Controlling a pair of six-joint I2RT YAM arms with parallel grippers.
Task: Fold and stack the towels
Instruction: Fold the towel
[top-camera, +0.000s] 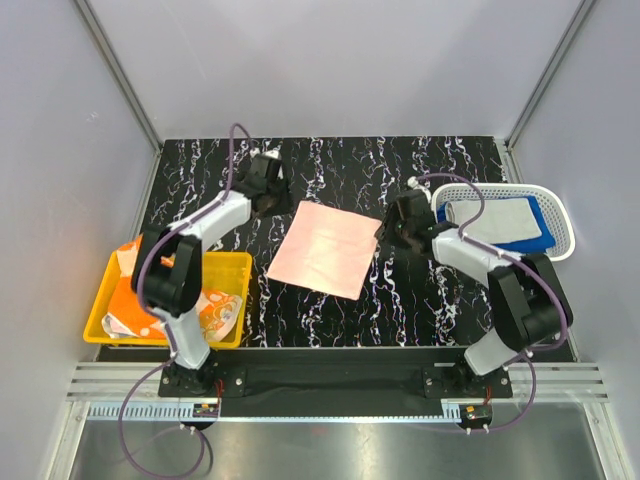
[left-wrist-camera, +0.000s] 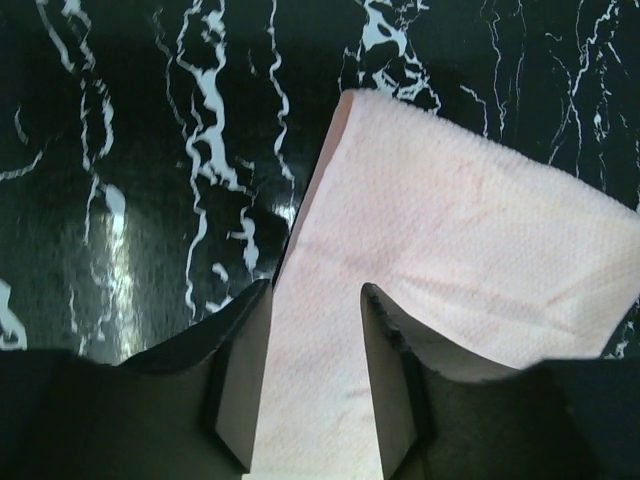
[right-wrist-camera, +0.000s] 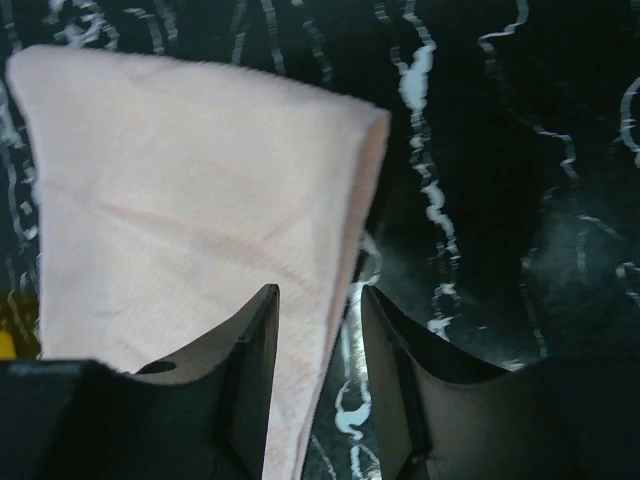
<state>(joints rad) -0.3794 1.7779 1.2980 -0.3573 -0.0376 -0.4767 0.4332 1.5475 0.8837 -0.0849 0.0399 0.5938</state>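
Pink towel (top-camera: 324, 250) folded mid-table, unstacked. Two folded towels (top-camera: 495, 218) in basket (top-camera: 565, 225) at right edge, patterned towels (top-camera: 215, 310) left in bin (top-camera: 232, 262). Left gripper (left-wrist-camera: 315, 300), right gripper (right-wrist-camera: 320, 295): jaws apart, nothing held.

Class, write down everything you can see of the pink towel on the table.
The pink towel is a pale, finely textured cloth rectangle lying flat and slightly askew on the black marbled table. Its edges look doubled, so it seems folded. The left gripper and right gripper stand open at its two far corners; the left one does not touch it, but whether the right one does cannot be told.
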